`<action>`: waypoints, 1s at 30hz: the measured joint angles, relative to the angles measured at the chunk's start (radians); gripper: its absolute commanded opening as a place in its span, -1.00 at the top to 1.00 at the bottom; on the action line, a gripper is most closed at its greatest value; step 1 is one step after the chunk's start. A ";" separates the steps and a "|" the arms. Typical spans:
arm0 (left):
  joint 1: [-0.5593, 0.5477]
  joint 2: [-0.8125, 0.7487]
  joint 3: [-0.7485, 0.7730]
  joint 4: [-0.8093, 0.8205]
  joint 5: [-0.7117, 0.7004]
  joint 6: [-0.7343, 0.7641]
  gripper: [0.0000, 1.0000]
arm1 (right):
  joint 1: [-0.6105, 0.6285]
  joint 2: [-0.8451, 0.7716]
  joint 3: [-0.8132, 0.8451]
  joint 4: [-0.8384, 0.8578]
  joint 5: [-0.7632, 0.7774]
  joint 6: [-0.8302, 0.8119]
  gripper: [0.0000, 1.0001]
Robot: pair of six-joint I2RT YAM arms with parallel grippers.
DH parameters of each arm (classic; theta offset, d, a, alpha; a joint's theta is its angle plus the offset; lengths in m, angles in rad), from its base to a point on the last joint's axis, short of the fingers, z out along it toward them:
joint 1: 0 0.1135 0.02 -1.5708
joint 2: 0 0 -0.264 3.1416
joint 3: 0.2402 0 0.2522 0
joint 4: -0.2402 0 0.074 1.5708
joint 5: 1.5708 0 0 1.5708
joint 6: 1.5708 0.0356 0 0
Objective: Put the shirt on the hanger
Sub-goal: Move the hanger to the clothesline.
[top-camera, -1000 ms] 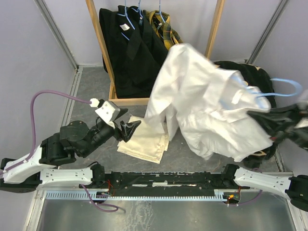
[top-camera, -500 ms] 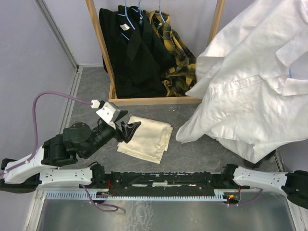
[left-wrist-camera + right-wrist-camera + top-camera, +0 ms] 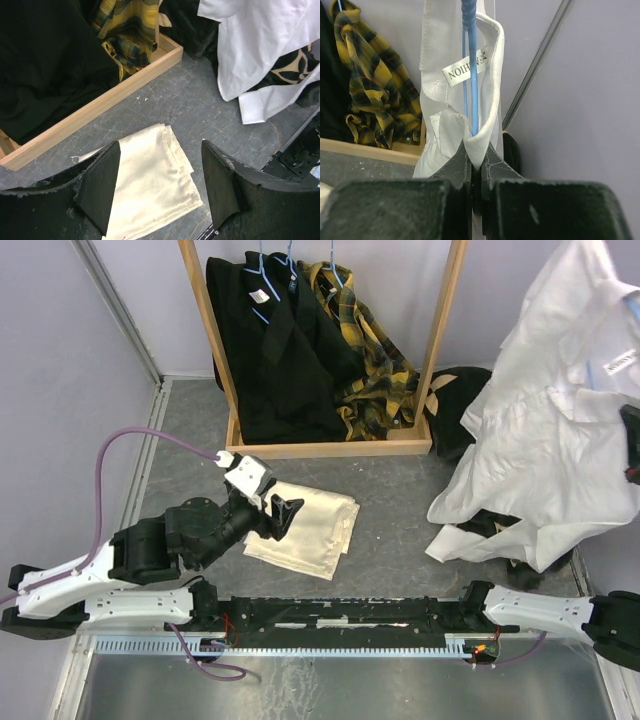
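Note:
The white shirt [image 3: 560, 410] hangs in the air at the far right, its tails just above the floor. It also shows in the left wrist view [image 3: 260, 45]. The light-blue wire hanger [image 3: 473, 75] runs up inside the shirt's collar [image 3: 492, 100]. My right gripper [image 3: 477, 150] is shut on the collar fold with the hanger wire in it; in the top view it [image 3: 630, 445] sits at the right edge. My left gripper [image 3: 283, 517] is open and empty, well above the cream folded cloth [image 3: 155, 185], well left of the shirt.
A wooden rack [image 3: 330, 450] at the back holds black garments [image 3: 280, 350] and a yellow plaid shirt [image 3: 365, 350] on blue hangers. A black garment [image 3: 460, 400] lies on the floor behind the shirt. The cream cloth [image 3: 310, 525] lies mid-floor. A grey wall stands close on the right.
My right arm has swung the shirt from the middle up and to the far right. My left gripper has moved a little right, over the cream cloth.

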 measured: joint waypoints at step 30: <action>0.614 0.447 0.305 0.187 -0.056 -0.070 -0.69 | 0.000 -0.073 -0.330 -0.210 -0.275 0.283 1.00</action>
